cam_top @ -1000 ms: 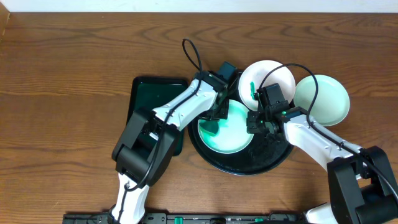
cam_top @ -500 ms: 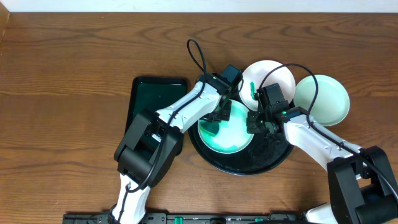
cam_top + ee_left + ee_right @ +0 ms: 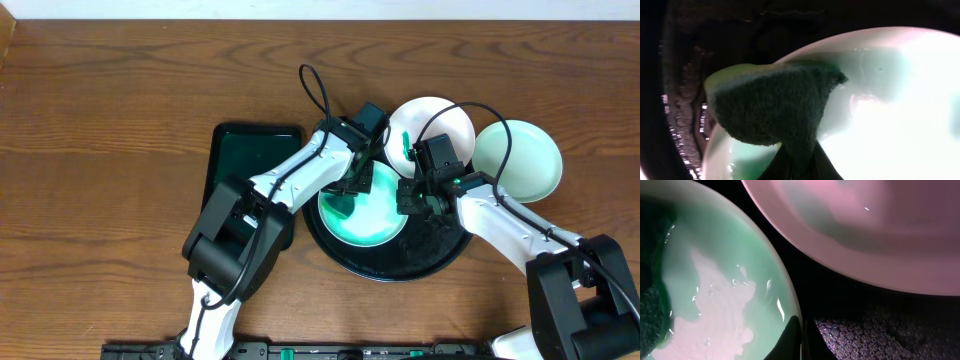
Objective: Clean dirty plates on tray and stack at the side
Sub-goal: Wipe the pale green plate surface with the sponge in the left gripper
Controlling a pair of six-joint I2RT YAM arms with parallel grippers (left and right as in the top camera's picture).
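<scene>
Mint plate (image 3: pixel 375 220) sits on the left half of the tray (image 3: pixel 440 255). White plate (image 3: pixel 440 125) lies at the tray's far edge with a green smear (image 3: pixel 405 140) on it. The third plate (image 3: pixel 520 160) lies on the table (image 3: pixel 120 120), just right of the tray.

- Left gripper (image 3: pixel 350 188): jaws look pinched on the sponge (image 3: pixel 775 105), which presses on the mint plate's left side.
- Right gripper (image 3: pixel 801 341): jaws shut, at the mint plate's right rim.

Handling, as judged:
- The plates look rigid, light and glossy. The mint one shows a wet sheen, so expect it to slip and slide under the scrubbing.
- Grip only at the rim, where the edge gives the fingers purchase.
- It could chip if ceramic, so lift it low and set it down flat.
- The sponge is soft and will deform, so keep the pressure modest.
</scene>
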